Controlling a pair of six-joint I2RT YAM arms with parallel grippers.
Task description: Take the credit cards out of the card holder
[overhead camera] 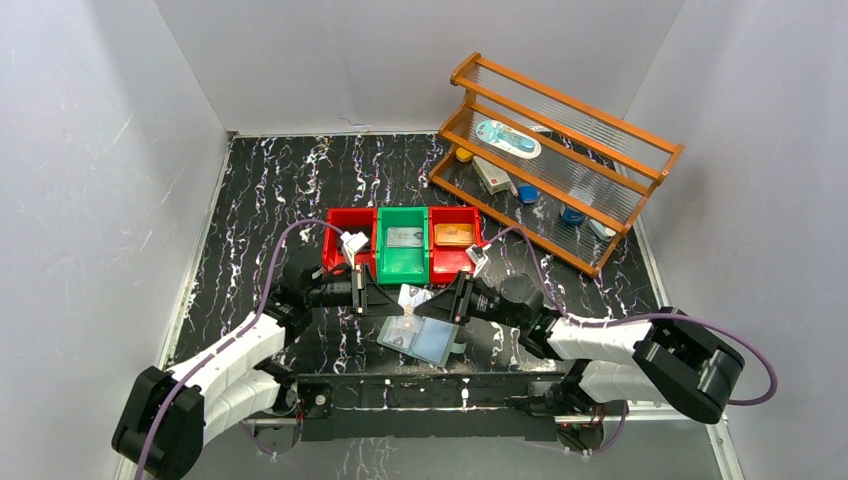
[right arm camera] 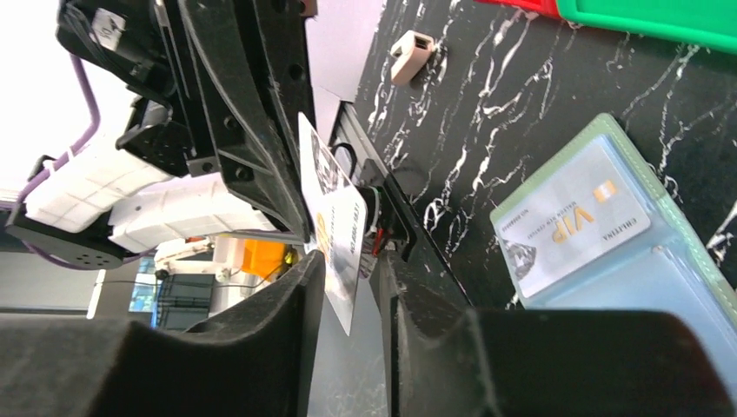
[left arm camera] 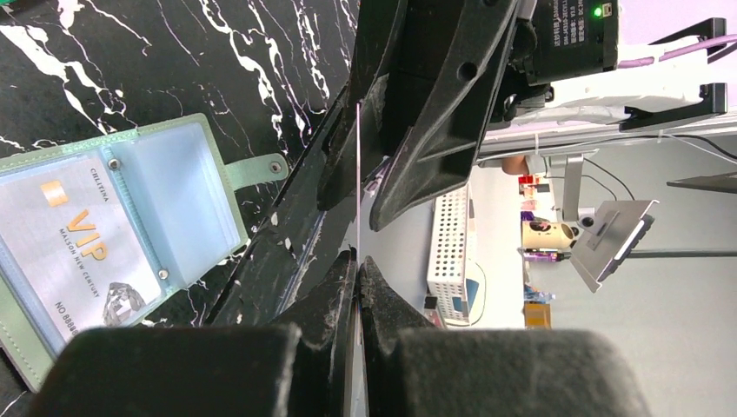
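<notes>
Bare tabletop (overhead camera: 260, 200) left, bins (overhead camera: 404, 275) and rack (overhead camera: 570, 101) walling far side — left claw (left arm camera: 357, 261), right claw (right arm camera: 352, 261), credit card (right arm camera: 339, 234) above card holder (overhead camera: 430, 342).

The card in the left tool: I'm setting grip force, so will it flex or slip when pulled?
Probably stiff: in the left wrist view the card reads as a dead-straight line extending from the left tool, no sag. Likely light, being so thin. Possibly slippery: its face looks smooth and printed.

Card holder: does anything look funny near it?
One thing. A credit card is held roughly flat in the air near the open card holder, pinched by the left gripper, with the open fingers of the right gripper around it. A silver VIP card is not yet out of the holder.
</notes>
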